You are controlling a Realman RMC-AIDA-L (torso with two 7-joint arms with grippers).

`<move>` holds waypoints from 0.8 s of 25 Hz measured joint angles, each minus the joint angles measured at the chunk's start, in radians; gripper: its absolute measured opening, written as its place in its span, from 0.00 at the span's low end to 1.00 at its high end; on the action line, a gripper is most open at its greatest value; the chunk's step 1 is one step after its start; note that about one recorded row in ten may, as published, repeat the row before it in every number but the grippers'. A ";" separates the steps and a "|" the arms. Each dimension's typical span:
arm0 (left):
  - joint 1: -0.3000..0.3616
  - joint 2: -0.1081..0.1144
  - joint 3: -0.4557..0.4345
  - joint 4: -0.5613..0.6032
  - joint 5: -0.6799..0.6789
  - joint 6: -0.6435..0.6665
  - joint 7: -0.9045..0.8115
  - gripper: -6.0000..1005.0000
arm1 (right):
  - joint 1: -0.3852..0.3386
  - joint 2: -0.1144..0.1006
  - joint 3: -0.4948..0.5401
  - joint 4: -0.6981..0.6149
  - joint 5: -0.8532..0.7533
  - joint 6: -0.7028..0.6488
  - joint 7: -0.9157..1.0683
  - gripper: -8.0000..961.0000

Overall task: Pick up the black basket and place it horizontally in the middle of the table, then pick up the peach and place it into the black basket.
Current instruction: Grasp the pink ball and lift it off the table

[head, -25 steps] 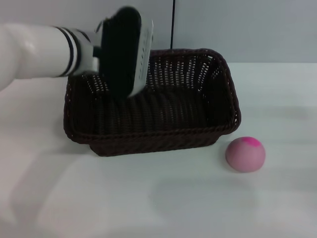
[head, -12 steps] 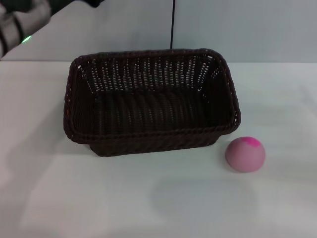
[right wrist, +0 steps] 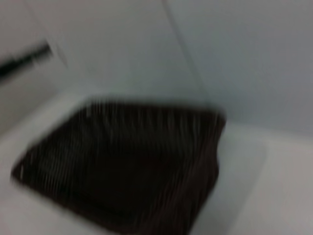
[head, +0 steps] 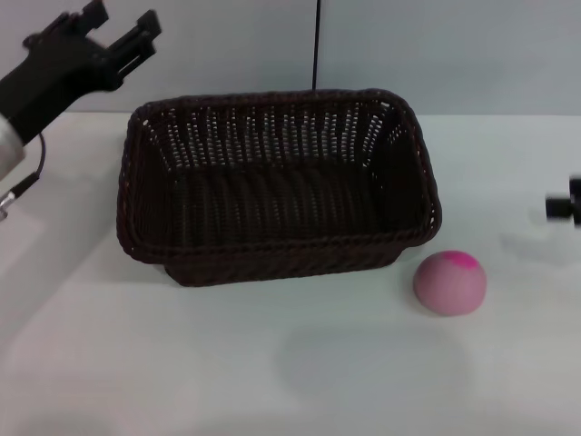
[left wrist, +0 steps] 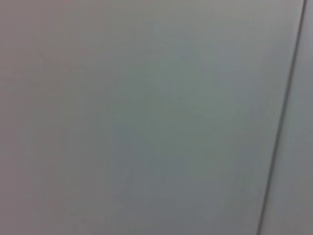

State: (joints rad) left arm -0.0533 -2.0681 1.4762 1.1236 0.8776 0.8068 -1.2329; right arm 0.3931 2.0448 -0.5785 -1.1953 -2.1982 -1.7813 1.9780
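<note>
The black basket (head: 277,186) stands upright and empty, long side across, on the white table (head: 272,363). It also shows, blurred, in the right wrist view (right wrist: 122,166). The peach (head: 449,282) lies on the table just off the basket's front right corner, apart from it. My left gripper (head: 116,25) is raised at the far left, above and beyond the basket's left end, open and empty. A black tip of my right gripper (head: 565,204) shows at the right edge, above and to the right of the peach.
A grey wall with a dark vertical seam (head: 318,45) stands behind the table. A thin cable (head: 36,163) hangs from my left arm near the basket's left side. The left wrist view shows only the wall.
My left arm rose from over the basket's left part, stayed partly in view at the top left, and is now raised at the far left with fingers apart. The right gripper's tip came in at the right edge.
</note>
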 joint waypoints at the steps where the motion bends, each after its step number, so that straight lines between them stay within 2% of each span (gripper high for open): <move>1: -0.001 0.000 -0.019 -0.054 -0.041 0.060 0.030 0.75 | 0.017 0.001 -0.004 -0.035 -0.052 -0.034 0.037 0.77; 3: -0.006 0.001 -0.056 -0.161 -0.134 0.189 0.088 0.75 | 0.050 0.004 -0.023 -0.080 -0.160 -0.097 0.101 0.77; 4: -0.012 0.001 -0.091 -0.271 -0.220 0.311 0.141 0.75 | 0.064 0.006 -0.038 -0.090 -0.208 -0.124 0.128 0.77; 5: -0.015 0.001 -0.105 -0.320 -0.252 0.365 0.163 0.75 | 0.086 0.007 -0.077 -0.091 -0.268 -0.145 0.177 0.77; 7: -0.020 0.003 -0.152 -0.452 -0.321 0.526 0.232 0.75 | 0.091 0.008 -0.097 -0.085 -0.279 -0.143 0.196 0.77; 9: -0.021 0.003 -0.183 -0.524 -0.339 0.609 0.266 0.75 | 0.101 0.013 -0.140 -0.065 -0.291 -0.124 0.223 0.76; 13: -0.012 0.005 -0.205 -0.599 -0.342 0.655 0.277 0.75 | 0.114 0.028 -0.208 -0.004 -0.282 -0.033 0.241 0.74; 20: -0.007 0.007 -0.214 -0.686 -0.343 0.706 0.283 0.75 | 0.187 0.030 -0.266 0.231 -0.234 0.159 0.218 0.72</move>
State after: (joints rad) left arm -0.0602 -2.0616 1.2622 0.4373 0.5346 1.5127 -0.9498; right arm 0.5800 2.0747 -0.8444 -0.9641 -2.4325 -1.6221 2.1957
